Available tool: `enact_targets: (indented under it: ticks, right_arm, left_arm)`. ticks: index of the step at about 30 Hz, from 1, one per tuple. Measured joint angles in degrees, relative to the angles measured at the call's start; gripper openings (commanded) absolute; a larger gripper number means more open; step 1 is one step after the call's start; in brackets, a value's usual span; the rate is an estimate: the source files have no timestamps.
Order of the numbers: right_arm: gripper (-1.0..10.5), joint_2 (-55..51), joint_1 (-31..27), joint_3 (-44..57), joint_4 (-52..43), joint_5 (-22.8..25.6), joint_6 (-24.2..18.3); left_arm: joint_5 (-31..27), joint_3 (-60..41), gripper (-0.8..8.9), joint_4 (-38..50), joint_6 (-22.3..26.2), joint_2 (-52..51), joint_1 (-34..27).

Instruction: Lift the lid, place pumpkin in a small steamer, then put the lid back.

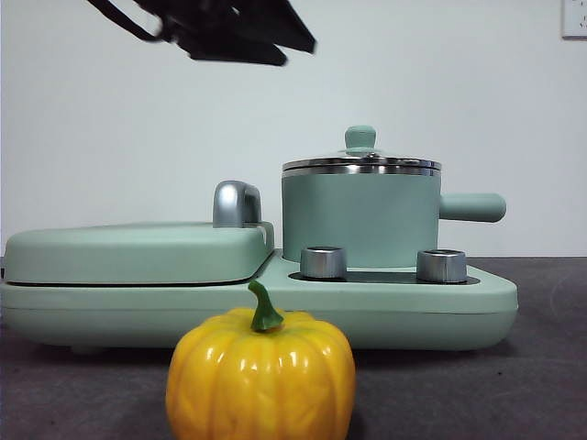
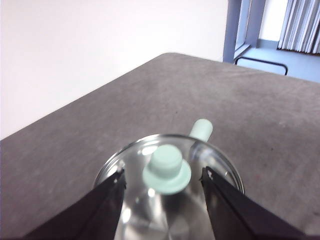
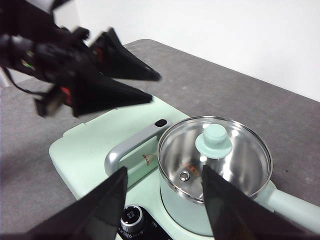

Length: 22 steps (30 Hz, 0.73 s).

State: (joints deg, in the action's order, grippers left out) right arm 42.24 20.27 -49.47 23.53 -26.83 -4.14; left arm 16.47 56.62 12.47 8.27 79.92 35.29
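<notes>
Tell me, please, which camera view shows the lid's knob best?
The left wrist view: the knob sits close and central, seen from above between the open left gripper. The right wrist view shows it smaller atop the lid. The front view shows it only side-on.

Mint-green base (image 1: 459,307) with two silver knobs (image 1: 323,262), flat cover (image 1: 138,252), apparently shut.

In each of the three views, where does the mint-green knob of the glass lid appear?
Front view: the knob stands on top of the lid, right of centre.
Left wrist view: the knob is low in the centre, between the open jaws of the left gripper.
Right wrist view: the knob is right of centre.
Shared landmark: the steamer's straight side handle.
</notes>
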Motion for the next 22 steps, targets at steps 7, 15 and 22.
enact_targets:
  ticks: [7, 15, 22]
  right_arm:
    - [2.4, 0.0, 0.0, 0.0, -0.13, 0.0, 0.04]
    - [2.4, 0.0, 0.0, 0.0, -0.15, 0.0, 0.07]
    - [2.4, 0.0, 0.0, 0.0, -0.15, 0.02, 0.07]
  left_arm:
    - [-0.02, 1.68, 2.49, 5.4, -1.11, 7.06, 1.64]
    - [0.0, 7.67, 2.49, 5.84, -2.1, 14.08, 2.16]
    - [0.0, 11.58, 2.49, 5.81, -2.56, 19.3, 2.51]
